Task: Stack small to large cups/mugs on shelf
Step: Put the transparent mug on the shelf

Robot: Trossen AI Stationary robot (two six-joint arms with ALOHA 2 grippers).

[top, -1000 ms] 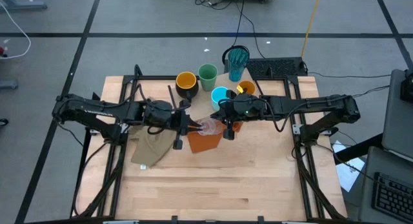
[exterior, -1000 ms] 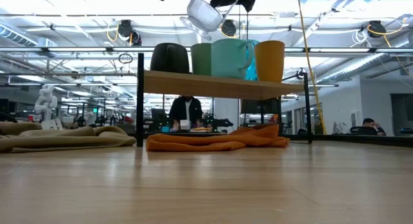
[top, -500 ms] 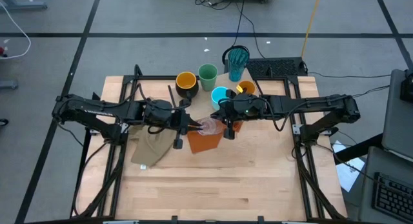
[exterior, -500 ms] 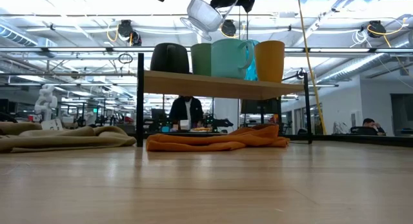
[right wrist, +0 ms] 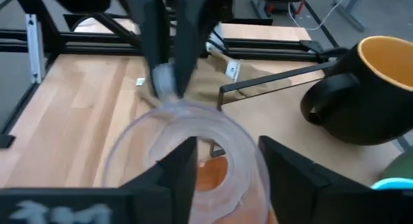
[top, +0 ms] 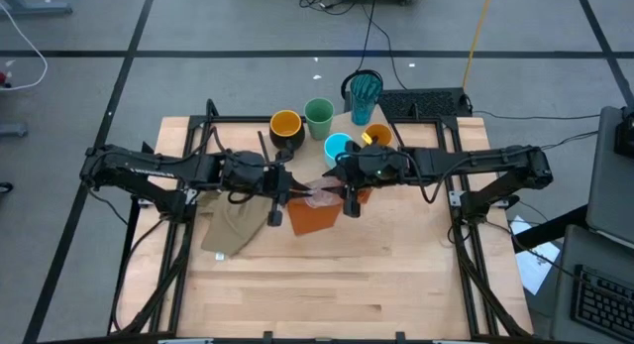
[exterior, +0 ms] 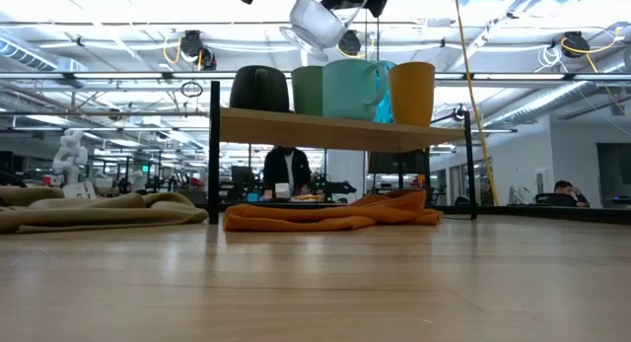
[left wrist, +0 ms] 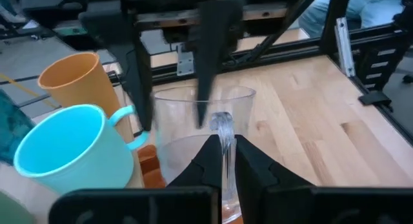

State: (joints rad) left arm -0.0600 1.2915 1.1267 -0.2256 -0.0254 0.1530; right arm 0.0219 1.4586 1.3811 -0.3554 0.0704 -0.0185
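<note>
A wide workshop with ceiling lights lies beyond the wooden tabletop [top: 327,275], where the shelf [exterior: 325,128] carries the black mug [top: 285,129], green cup [top: 319,116], blue mug [top: 339,147] and orange cup [top: 375,137]. Above its front edge the clear glass [left wrist: 203,130] hangs between both arms, apparently for a handover. The left gripper [left wrist: 224,161] has its fingers clamped on the glass handle, while the right gripper [right wrist: 222,161] stands with fingers apart around the rim, seemingly letting go.

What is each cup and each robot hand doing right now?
Glass: in the air, pinched by left hand.
Left hand: shut on glass handle.
Right hand: open around glass rim.
Blue mug: upright on shelf.
Orange cup: upright on shelf.
Black mug: upright on shelf.
</note>
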